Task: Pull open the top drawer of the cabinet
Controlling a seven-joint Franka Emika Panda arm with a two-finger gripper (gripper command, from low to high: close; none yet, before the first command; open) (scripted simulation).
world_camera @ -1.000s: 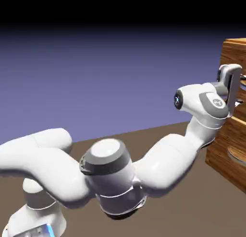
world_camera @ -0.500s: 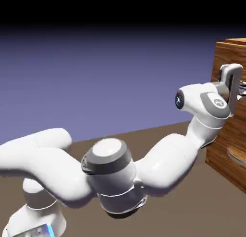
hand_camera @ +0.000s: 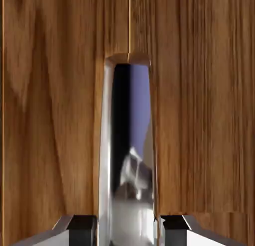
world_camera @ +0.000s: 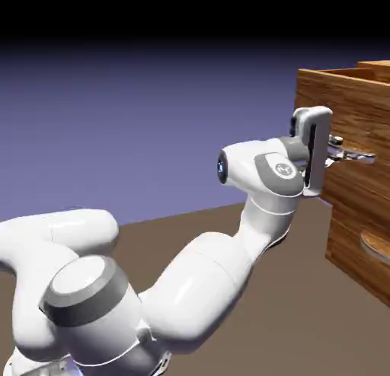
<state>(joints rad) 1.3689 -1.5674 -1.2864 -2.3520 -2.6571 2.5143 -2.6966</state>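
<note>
The top drawer of the cabinet stands pulled out from the cabinet body toward the exterior view's left. Its small silvery handle sticks out of the brown plank front. My gripper is shut on that handle, the white hand level with it. In the hand view the shiny handle runs up the middle of the wood-grain drawer front. My gripper clamps it there, with one dark fingertip pressed against each side.
Below the top drawer sits the lower drawer, closed, with its curved silvery handle. My white arm stretches from the lower left across the brown table toward the cabinet.
The top drawer has slid out toward the exterior view's left, drawn along with my hand. The arm has folded back the same way, gripper clamped on the handle.
</note>
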